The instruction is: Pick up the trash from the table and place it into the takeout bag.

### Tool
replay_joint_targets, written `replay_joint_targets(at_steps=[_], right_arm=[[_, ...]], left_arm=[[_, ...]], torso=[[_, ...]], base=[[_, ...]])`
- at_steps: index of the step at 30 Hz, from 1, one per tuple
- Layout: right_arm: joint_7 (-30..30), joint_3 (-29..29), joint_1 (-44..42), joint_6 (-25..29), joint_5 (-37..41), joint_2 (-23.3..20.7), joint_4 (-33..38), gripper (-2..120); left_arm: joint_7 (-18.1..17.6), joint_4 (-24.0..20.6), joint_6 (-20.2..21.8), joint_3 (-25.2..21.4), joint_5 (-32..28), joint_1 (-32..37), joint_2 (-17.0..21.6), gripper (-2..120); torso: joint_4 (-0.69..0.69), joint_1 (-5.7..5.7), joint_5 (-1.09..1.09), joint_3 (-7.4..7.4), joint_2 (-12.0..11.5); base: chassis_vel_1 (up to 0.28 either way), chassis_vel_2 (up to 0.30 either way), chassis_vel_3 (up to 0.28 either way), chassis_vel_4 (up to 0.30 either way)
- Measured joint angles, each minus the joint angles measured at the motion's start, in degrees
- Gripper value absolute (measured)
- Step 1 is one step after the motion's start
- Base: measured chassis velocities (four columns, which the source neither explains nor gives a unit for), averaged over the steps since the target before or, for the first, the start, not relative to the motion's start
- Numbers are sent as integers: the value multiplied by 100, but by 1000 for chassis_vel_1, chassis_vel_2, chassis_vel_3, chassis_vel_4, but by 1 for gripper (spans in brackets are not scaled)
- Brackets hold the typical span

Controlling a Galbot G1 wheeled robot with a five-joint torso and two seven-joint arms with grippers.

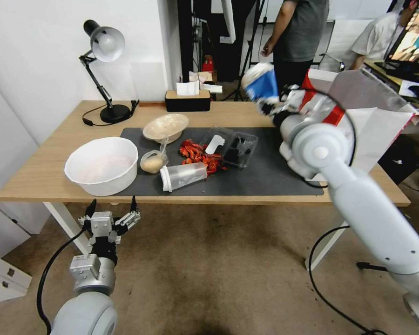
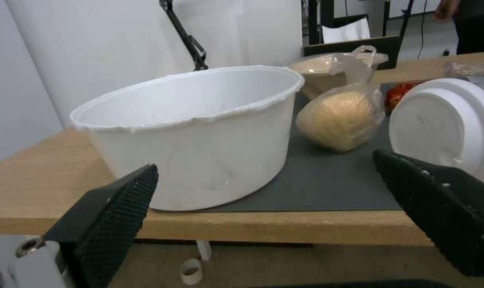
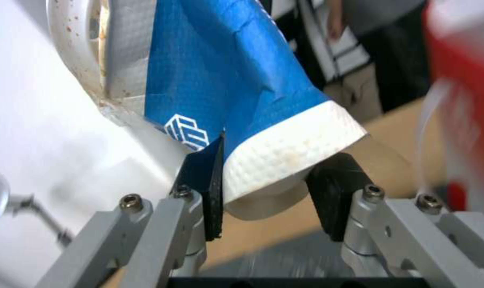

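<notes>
My right gripper point(image 1: 273, 100) is raised above the table's far right, shut on the crumpled blue-and-white paper cup point(image 1: 260, 83); its black pads point(image 3: 209, 188) pinch the cup point(image 3: 242, 92) near its white base. Right beside it stands the red-and-white takeout bag point(image 1: 375, 118), whose red side point(image 3: 466, 80) is close by. On the dark mat point(image 1: 265, 174) lie a clear tumbler point(image 1: 184, 176) on its side, a clear plastic bag of beige food point(image 1: 152, 162), a beige bowl point(image 1: 165, 126) and red scraps point(image 1: 198, 156). My left gripper point(image 1: 111, 214) is held open and level just in front of the table's point(image 1: 42, 172) front edge, a little above the table top's height.
A large white bowl point(image 1: 102, 165) sits at the mat's left end, straight ahead of the left gripper's fingers point(image 2: 114, 216). A clear clamshell box point(image 1: 233, 146) with dark leftovers lies mid-mat. A desk lamp point(image 1: 104, 44) and a tissue box point(image 1: 187, 100) stand along the back edge.
</notes>
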Motion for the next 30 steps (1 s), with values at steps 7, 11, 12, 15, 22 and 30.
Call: replay_joint_targets(at_steps=[7,11,12,15,22,30], right_arm=[[349,393,540,-90,34,-487,-422,32],[585,540,644,-202,34,-731,-704,32],[656,581,646,-246,-6,-814,-822,32],[722,633,582,-308,-179,-919,-979,32],[868,749,336,-475,-365,-1026,-1132,36],[898,767,309,-525,-382,-1046,-1163,66]], left_arm=[[2,-35,-2,-7,-6,12,8,100],[6,-59,-2,-9,-17,25,31,100],[7,-62,-2,-10,-25,26,45,100],[9,-74,-2,-9,-30,25,56,100],[12,-99,1,-11,-31,64,90,100],[14,-161,5,-18,-20,98,79,100]], torso=[[-2,0,1,0,0],[-2,0,1,0,0],[-2,-1,2,0,0],[-2,0,1,0,0],[-1,0,1,0,0],[-1,-1,0,0,0]], base=[[0,0,0,0],[0,0,0,0],[0,0,0,0],[0,0,0,0],[0,0,0,0],[0,0,0,0]])
